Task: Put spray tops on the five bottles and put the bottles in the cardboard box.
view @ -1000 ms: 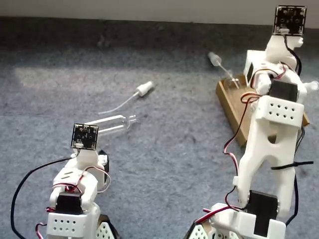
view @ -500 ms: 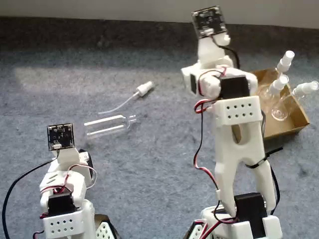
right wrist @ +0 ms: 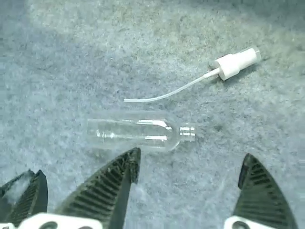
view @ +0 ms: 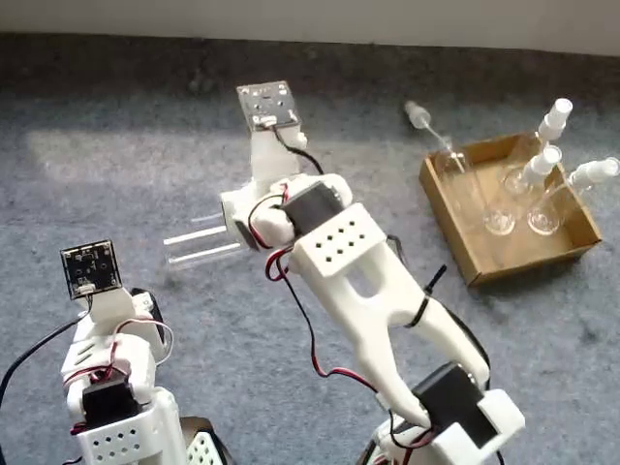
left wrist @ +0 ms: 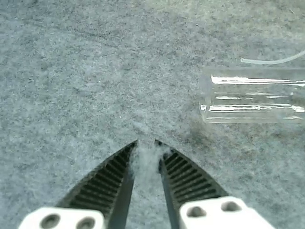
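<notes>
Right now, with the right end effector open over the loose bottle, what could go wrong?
The bottle lies on its side on the carpet; closing the right end effector might roll it away.
The thin tube of the spray top lies beside the bottle and could get pinched or bent.
The left end effector sits near the bottle's base, so the arms may collide.

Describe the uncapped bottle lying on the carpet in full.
The bottle is a clear, cylindrical, plastic-looking tube with a rounded shoulder and a narrow threaded neck, open and capless. It looks empty. It lies on its side on the grey carpet, nothing gripping it. The loose spray top lies apart from it, its thin dip tube ending near the bottle's wall. The right gripper hangs near it, jaws wide open.
</notes>
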Robot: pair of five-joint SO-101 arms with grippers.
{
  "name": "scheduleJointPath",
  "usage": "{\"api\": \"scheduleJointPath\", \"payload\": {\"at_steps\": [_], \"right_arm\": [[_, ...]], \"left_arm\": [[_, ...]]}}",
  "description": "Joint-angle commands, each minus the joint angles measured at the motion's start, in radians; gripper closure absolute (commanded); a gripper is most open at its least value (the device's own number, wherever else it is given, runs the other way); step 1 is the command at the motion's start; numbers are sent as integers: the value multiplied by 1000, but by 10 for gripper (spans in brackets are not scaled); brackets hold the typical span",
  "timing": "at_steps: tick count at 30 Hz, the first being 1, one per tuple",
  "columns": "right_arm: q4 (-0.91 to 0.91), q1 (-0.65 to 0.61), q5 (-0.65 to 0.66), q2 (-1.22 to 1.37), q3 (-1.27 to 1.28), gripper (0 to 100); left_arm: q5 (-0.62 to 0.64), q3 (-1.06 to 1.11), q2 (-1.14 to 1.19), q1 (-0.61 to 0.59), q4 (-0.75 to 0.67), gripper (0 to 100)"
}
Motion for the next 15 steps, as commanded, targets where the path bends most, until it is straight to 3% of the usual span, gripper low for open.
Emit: {"api": "scheduleJointPath", "payload": {"at_steps": [1, 6, 12, 15], "right_arm": [[-88, -21, -41, 16, -10, 703], [-122, -62, -107, 101, -97, 703], [-209, -102, -97, 260, -136, 703], [-205, -108, 60, 331, -142, 703]], "left_arm": [[-5, -50, -1, -18, -2, 995], [-5, -48, -1, -18, -5, 995], [-5, -56, -1, -74, -5, 995], [-5, -56, -1, -105, -5, 995]]}}
